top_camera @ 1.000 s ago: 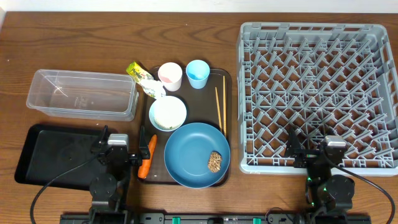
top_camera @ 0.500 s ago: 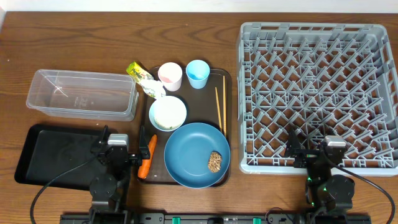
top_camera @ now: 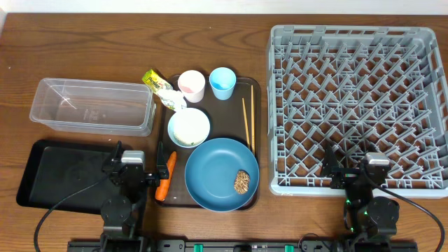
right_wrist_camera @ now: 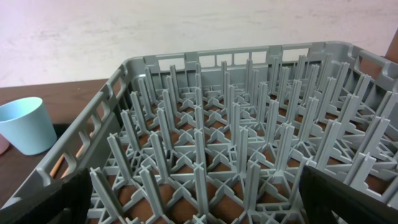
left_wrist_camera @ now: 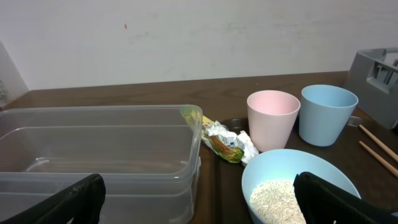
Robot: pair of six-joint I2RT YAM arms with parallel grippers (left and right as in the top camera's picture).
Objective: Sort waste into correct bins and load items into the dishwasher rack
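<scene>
On the brown serving tray point(top_camera: 210, 199) lie a blue plate point(top_camera: 217, 168) with a brown lump point(top_camera: 242, 182), a light-blue bowl point(top_camera: 189, 127) holding rice point(left_wrist_camera: 277, 200), a pink cup point(top_camera: 191, 85), a light-blue cup point(top_camera: 222, 82) and chopsticks point(top_camera: 248, 119). An orange carrot point(top_camera: 166, 175) rests at the tray's left edge. A yellow-green wrapper point(top_camera: 155, 82) with crumpled silvery foil lies at its back left. My left gripper point(top_camera: 137, 162) is open and empty beside the carrot. My right gripper point(top_camera: 353, 168) is open at the front edge of the grey rack point(top_camera: 357, 105).
The clear tub point(top_camera: 91, 105) stands at the left, with the black tray point(top_camera: 63, 171) in front of it. In the left wrist view the tub point(left_wrist_camera: 99, 143) fills the left side. The rack's pegs point(right_wrist_camera: 236, 137) fill the right wrist view.
</scene>
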